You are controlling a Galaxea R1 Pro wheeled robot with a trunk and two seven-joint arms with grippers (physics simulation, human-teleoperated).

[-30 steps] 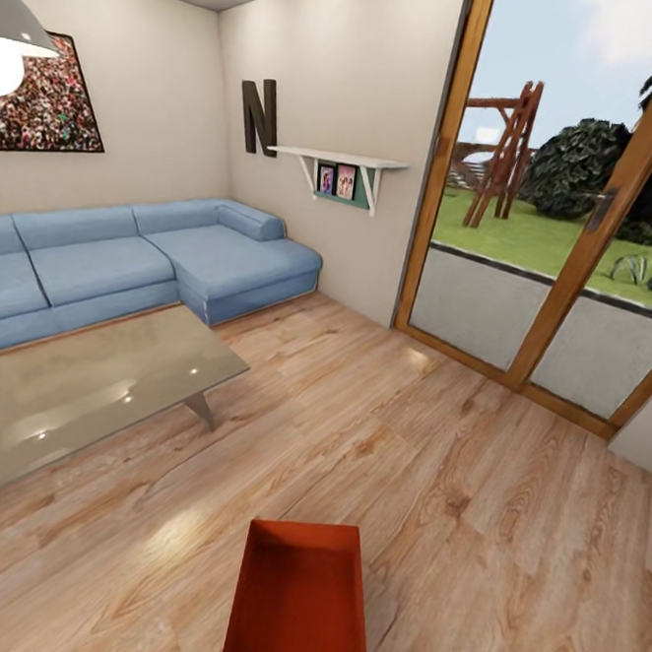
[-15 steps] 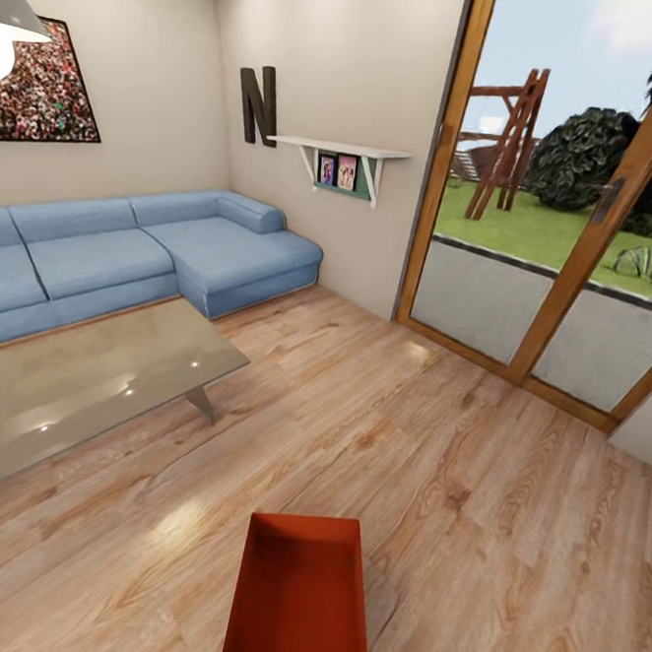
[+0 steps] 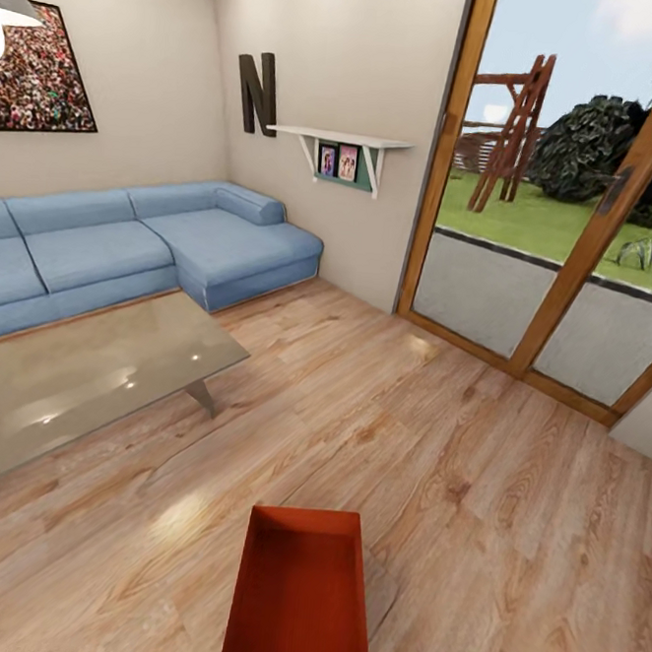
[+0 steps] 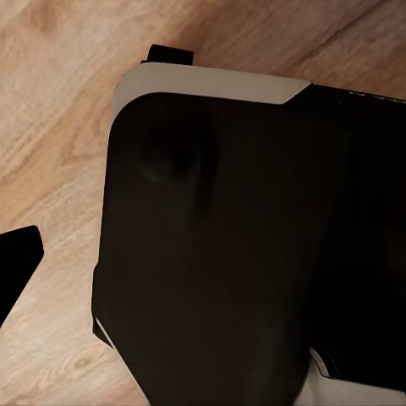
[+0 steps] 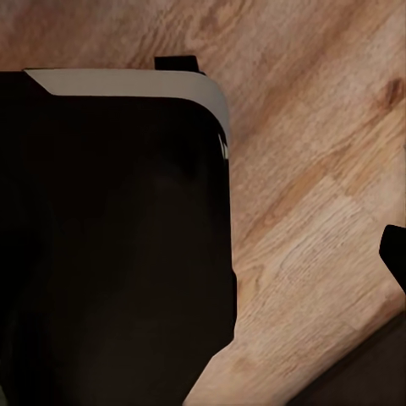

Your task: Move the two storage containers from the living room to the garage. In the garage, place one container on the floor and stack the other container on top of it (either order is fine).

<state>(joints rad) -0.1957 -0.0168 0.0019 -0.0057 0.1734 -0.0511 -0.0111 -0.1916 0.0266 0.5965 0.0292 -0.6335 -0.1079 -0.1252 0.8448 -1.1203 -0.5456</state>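
The whole head view has shifted: the sofa [image 3: 145, 246], the glass coffee table [image 3: 94, 375] and the wall shelf [image 3: 342, 142] sit slightly higher than a second ago, so the camera has tilted further down; the things themselves have not moved. One orange-red storage container [image 3: 301, 593] lies on the light wood-plank floor [image 3: 469, 497] of the living room, directly below the head camera, open side up. In the wrist views a black robot body with a pale edge [image 4: 228, 245] covers much of the planks. How either claw stands cannot be told, so the container cannot be placed against them
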